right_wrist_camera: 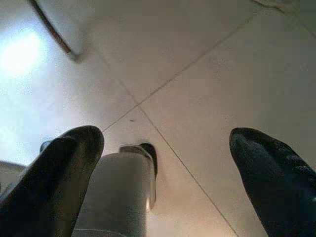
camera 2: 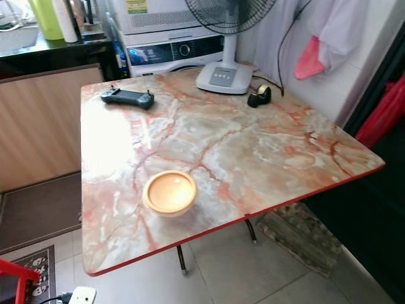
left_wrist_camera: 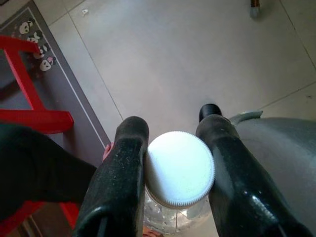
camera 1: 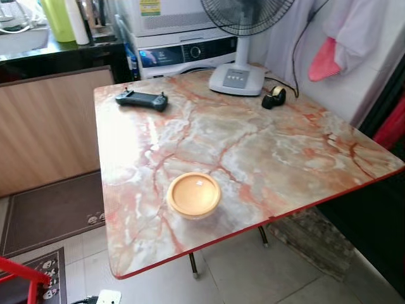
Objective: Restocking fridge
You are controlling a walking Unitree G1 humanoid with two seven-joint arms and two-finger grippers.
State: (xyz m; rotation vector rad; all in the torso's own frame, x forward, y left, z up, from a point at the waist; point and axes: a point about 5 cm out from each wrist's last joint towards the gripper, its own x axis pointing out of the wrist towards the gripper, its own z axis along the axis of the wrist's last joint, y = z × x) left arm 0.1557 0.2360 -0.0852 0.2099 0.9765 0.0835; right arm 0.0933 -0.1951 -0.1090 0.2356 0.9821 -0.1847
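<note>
Holding a white-capped clear bottle in the left gripper, pointed down at the tiled floor.
Fingers pinch the neck just under the cap. Right gripper hangs spread wide, empty, above floor. Ahead: marble-pattern table carrying an orange bowl.

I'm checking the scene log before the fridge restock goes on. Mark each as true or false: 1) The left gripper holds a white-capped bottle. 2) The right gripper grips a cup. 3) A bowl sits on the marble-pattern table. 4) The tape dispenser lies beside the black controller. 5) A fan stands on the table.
1) True: the left gripper is shut on the white-capped bottle.
2) False: the right gripper is open, holding nothing.
3) True: the bowl sits on the marble-pattern table.
4) False: the tape dispenser lies by the fan, apart from the black controller.
5) True.
</note>
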